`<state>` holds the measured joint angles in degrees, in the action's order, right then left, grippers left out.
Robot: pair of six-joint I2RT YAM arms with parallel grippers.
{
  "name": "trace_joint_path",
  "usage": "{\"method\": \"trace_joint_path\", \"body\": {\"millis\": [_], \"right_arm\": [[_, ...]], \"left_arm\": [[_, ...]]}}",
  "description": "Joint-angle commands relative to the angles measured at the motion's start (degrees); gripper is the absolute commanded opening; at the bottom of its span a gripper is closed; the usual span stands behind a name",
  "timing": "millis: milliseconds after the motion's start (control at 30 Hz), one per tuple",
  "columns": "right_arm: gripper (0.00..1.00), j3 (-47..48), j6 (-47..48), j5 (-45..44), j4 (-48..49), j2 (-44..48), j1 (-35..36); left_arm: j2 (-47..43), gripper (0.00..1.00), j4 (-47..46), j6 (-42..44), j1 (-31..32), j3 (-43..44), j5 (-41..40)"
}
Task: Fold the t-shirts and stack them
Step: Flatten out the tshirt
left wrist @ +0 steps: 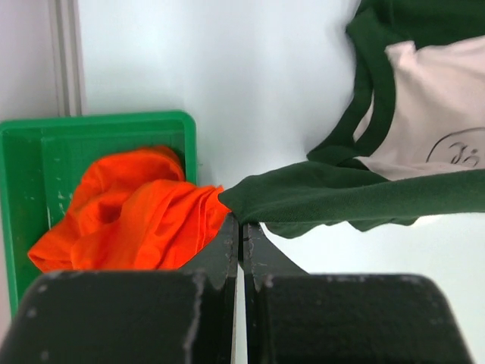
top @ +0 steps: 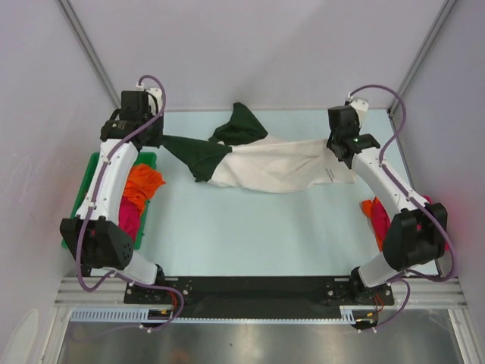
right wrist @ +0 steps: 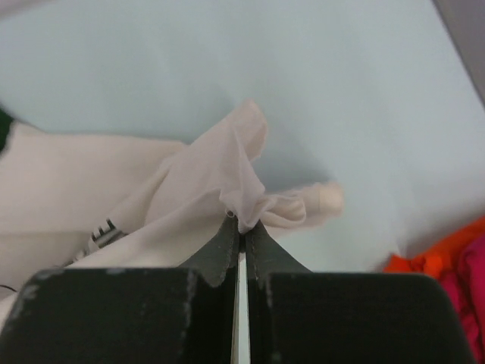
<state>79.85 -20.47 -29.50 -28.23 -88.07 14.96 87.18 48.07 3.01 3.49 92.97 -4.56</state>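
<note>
Cream cloth t-shirt with dark green sleeves [top: 265, 168] | hangs stretched along the far edge of the table [top: 250, 235] | left gripper [left wrist: 241, 227] clamped on sleeve, right gripper [right wrist: 241, 226] on hem | advice: lower evenly, taut, flat.

1. Your top view looks down from above and behind the arm bases [top: 151, 288], far enough off to take in the whole tabletop [top: 250, 227].
2. Your left wrist view sits right behind the left end effector [left wrist: 241, 227], facing forward over the green bin [left wrist: 98, 125] and the cream-and-green t-shirt [left wrist: 432, 114].
3. Your right wrist view sits equally close behind the right end effector [right wrist: 241, 225], facing that shirt's cream edge.
4. All three share that t-shirt; top and left wrist also share the bin.
</note>
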Motion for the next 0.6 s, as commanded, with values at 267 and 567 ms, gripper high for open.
{"method": "trace_joint_path", "body": {"millis": [267, 567], "right_arm": [[0.00, -5.42, -6.07, 2.95, 3.53, -8.07, -0.19], [0.11, 1.35, -5.37, 3.57, 3.45, -12.55, 0.07]], "left_arm": [[2.64, 0.00, -4.57, 1.92, -0.59, -8.33, -0.10], [4.40, 0.00, -5.27, 2.88, -0.50, -7.36, -0.36]]}}
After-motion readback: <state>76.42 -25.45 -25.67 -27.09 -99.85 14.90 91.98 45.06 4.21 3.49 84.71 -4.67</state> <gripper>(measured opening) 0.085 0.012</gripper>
